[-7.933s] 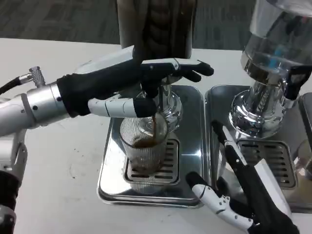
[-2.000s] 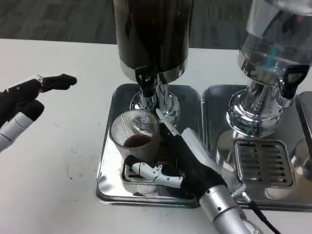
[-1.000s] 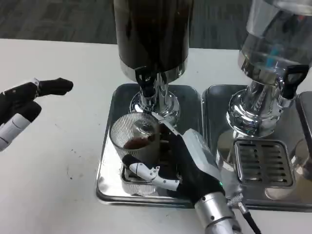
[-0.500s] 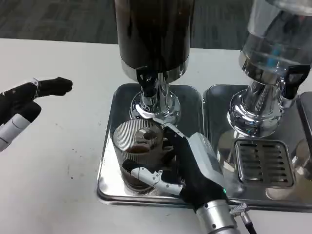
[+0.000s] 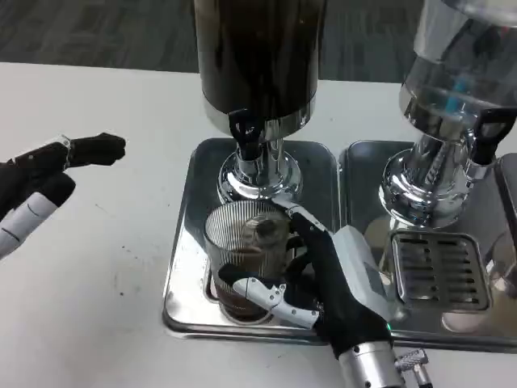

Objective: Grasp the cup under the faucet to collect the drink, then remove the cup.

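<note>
One cup [image 5: 246, 259] sits in the right hand's [image 5: 339, 279] grasping fingers; left hand [image 5: 44, 182] released.

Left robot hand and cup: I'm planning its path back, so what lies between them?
In the head view, bare white table, then the tray's left rim, lies between the left robot hand and the cup.

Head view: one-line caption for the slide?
Right hand grips the ribbed glass cup of dark drink on the drip tray; left hand waits aside.
</note>
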Action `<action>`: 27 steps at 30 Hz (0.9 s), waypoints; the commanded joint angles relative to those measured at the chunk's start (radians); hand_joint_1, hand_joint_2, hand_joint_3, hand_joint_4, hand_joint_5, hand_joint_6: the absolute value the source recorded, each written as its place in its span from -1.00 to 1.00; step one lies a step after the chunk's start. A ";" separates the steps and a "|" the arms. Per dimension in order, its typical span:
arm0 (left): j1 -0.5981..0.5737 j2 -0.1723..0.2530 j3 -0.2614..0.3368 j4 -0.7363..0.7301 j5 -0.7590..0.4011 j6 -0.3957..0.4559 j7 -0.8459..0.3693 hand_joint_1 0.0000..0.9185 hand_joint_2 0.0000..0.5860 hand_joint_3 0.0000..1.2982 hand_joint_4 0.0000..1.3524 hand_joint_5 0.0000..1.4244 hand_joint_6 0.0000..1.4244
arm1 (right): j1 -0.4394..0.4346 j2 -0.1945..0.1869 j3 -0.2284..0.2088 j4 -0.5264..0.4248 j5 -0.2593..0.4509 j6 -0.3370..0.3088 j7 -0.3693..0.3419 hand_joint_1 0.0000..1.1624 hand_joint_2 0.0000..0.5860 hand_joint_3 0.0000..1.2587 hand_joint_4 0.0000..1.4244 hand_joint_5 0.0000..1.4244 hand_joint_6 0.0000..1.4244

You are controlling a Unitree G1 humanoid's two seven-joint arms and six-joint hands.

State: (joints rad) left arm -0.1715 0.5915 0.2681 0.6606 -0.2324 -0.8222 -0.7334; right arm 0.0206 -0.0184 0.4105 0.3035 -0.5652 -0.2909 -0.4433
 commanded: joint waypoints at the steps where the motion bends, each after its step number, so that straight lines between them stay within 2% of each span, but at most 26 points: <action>1: -0.015 0.012 -0.011 0.012 -0.002 -0.003 -0.010 -1.00 -0.54 -0.50 -0.58 -0.65 -0.78 | 0.026 -0.010 -0.020 -0.031 -0.001 -0.027 -0.026 0.03 -0.24 -0.45 -0.33 -0.12 0.16; 19: -0.040 -0.001 -0.042 0.044 0.006 -0.021 -0.029 -1.00 -0.55 -0.53 -0.60 -0.65 -0.78 | 0.088 -0.015 -0.071 -0.088 0.013 -0.071 -0.059 0.05 -0.22 -0.35 -0.24 0.00 0.32; 27: -0.029 -0.010 -0.076 0.031 0.013 -0.044 -0.040 -1.00 -0.58 -0.54 -0.61 -0.65 -0.78 | 0.126 -0.015 -0.102 -0.139 0.019 -0.083 -0.073 0.08 -0.20 -0.30 -0.19 0.03 0.38</action>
State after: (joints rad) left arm -0.2012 0.5863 0.2112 0.6960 -0.2299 -0.8431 -0.7608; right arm 0.1407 -0.0390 0.3226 0.2146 -0.5597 -0.3290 -0.4914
